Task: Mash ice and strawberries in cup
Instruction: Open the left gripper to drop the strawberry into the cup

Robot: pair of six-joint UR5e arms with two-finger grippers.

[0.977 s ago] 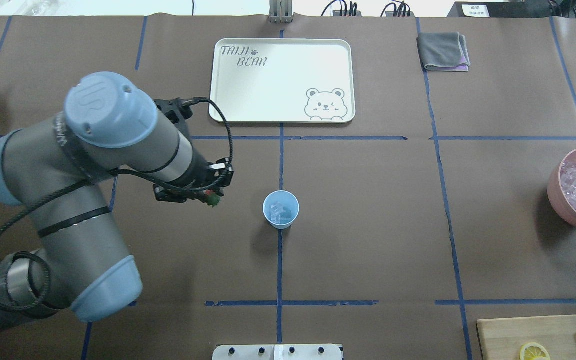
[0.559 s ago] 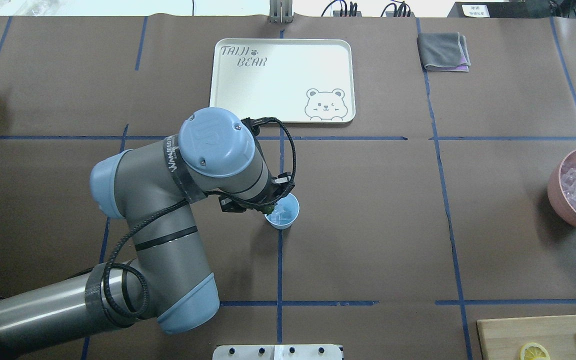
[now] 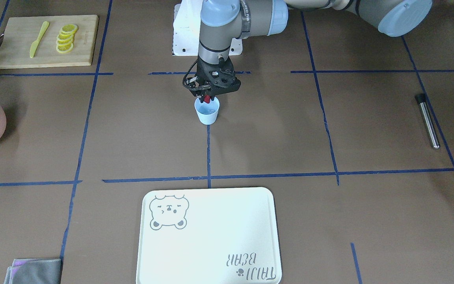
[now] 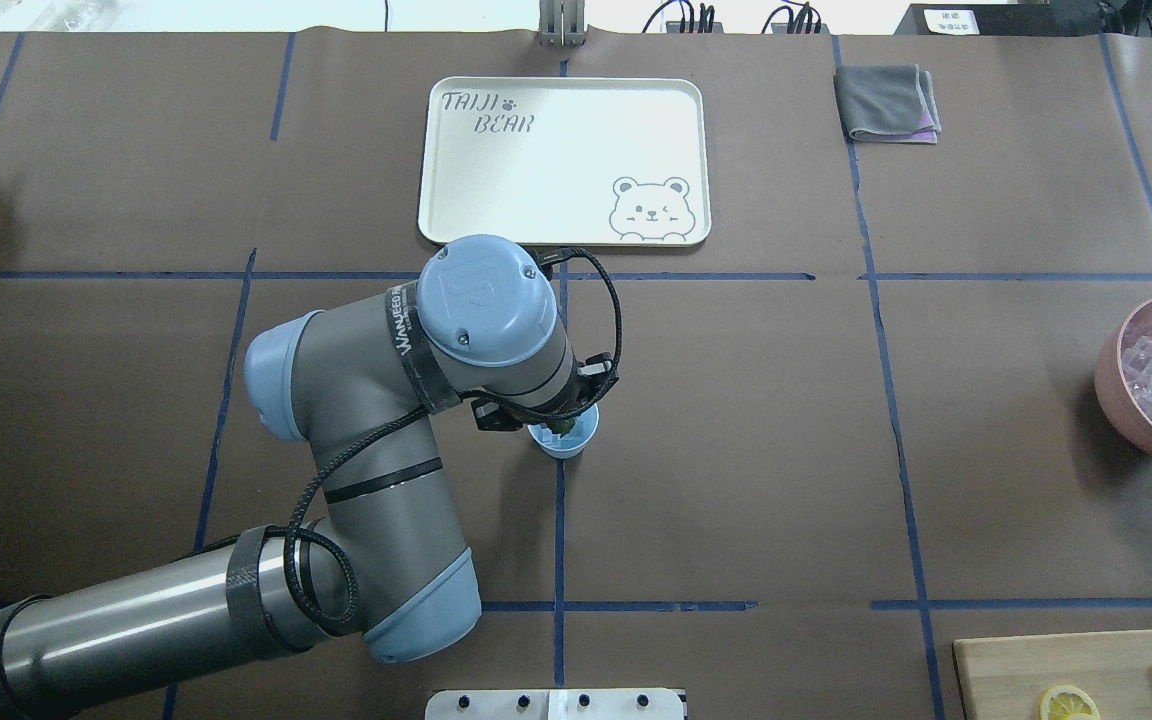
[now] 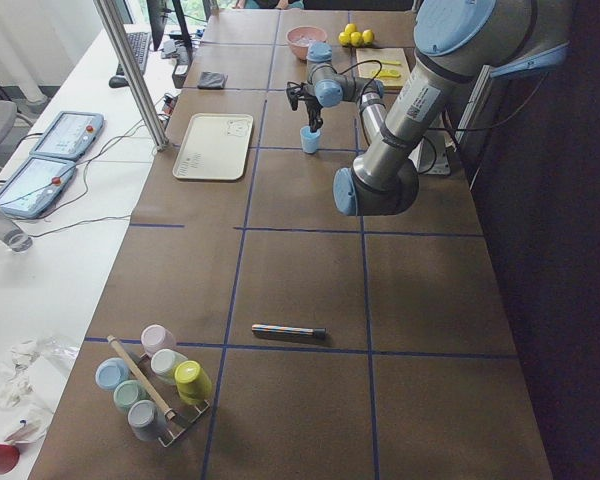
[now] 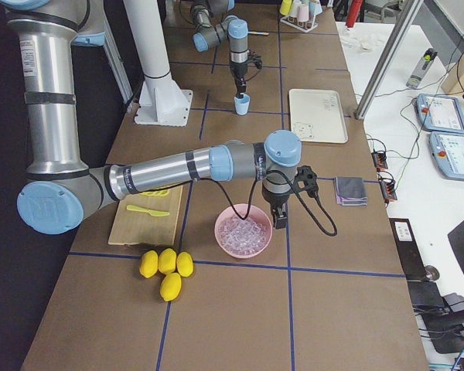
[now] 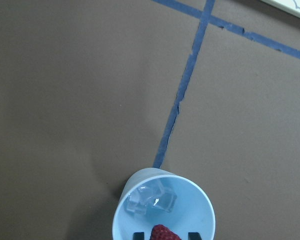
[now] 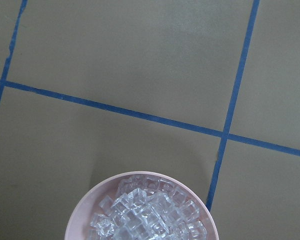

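Hanging at the mouth of the cup (image 3: 207,115), the strawberry (image 7: 165,233) is being pinched from both sides by the two fingers of the left gripper (image 3: 208,97). The gripper is sitting straight above the rim, probably so the fruit is landing inside when let go rather than glancing off the edge. The cup is standing upright on a blue tape line near the middle of the table (image 3: 329,126), seemingly where either arm is reaching it easily. The berry is looking deep red and finely pitted, with green leaves showing from overhead, and it is much smaller than the cup's opening. A few pieces of ice (image 7: 150,199), clear and glassy, are lying to one side of the cup's floor. Well apart, the right gripper (image 6: 278,217) is hovering at the edge of the pink bowl (image 8: 85,205) of ice cubes; whether its fingers are parted I cannot tell. A metal rod (image 3: 427,120) is lying far off, likely waiting as the masher.
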